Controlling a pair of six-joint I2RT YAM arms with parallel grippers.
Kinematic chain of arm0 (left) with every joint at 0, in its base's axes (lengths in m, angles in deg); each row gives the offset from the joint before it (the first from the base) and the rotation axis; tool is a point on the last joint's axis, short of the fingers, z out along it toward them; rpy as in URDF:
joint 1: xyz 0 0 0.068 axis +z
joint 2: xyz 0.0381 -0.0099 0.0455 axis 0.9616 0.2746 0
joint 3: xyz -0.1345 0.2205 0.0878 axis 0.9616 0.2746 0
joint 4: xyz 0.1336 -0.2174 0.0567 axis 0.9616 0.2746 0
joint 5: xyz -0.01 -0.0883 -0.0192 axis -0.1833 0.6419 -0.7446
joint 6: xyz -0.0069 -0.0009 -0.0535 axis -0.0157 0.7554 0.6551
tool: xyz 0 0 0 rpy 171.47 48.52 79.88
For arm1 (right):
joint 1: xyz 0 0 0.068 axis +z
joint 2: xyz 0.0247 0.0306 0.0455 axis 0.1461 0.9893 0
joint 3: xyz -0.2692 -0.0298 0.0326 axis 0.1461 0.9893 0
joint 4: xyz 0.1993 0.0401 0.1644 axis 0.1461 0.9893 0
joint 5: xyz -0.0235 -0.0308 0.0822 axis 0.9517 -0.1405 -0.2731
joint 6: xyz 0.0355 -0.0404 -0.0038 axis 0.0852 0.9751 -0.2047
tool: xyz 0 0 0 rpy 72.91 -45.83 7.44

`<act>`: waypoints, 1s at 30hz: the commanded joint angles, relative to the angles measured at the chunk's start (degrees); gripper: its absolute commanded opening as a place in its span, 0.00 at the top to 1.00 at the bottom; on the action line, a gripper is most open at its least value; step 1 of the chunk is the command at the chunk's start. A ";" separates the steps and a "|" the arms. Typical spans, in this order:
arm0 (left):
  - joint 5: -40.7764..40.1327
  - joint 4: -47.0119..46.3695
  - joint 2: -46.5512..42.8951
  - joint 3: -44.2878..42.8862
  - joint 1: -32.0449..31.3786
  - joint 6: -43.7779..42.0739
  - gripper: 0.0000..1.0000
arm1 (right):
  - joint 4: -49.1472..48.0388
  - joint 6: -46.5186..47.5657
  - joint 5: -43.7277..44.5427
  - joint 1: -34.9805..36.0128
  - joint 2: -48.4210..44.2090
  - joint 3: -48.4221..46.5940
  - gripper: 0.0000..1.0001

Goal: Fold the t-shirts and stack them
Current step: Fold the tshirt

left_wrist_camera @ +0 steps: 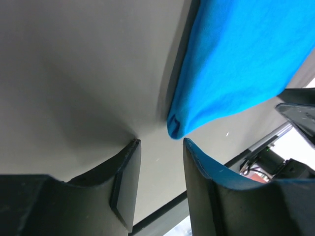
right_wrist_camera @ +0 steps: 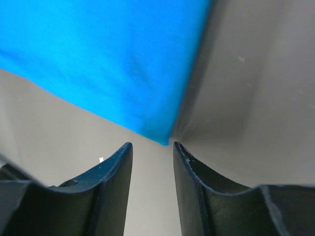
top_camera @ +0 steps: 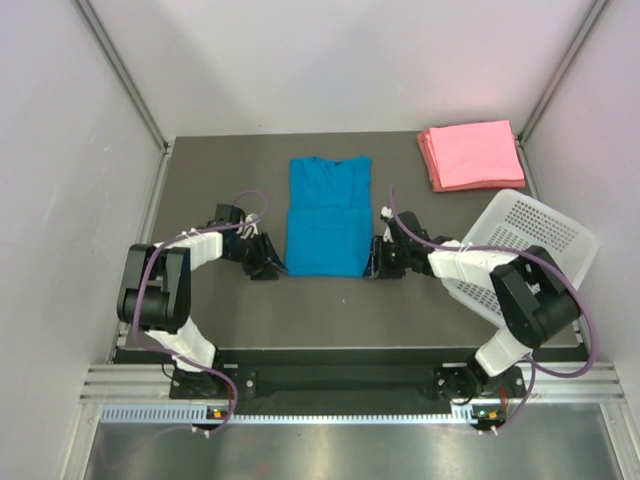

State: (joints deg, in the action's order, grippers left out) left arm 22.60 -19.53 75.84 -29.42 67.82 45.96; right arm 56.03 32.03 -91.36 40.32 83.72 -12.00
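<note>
Left pincer (left_wrist_camera: pixel 161 142) and right pincer (right_wrist_camera: pixel 152 145) both sit jaws apart, gripping nothing, at the 7 and 5 o'clock hem corners of the blue t-shirt (top_camera: pixel 328 215) on the bench (top_camera: pixel 220 165). Looks like mid-fold: next they'd pinch those corners and carry the hem toward 12. The pink stack (top_camera: pixel 470 153) waits at 2 o'clock.
</note>
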 commanded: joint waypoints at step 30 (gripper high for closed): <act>-3.55 -4.01 3.19 -1.76 -3.69 0.82 1.00 | -7.74 -0.79 3.81 1.92 -0.47 5.15 1.00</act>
State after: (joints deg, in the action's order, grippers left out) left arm 23.11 -24.49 80.36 -31.01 65.09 48.61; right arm 49.69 29.56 -86.99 41.24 83.92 -7.93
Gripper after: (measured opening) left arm 0.014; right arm 0.015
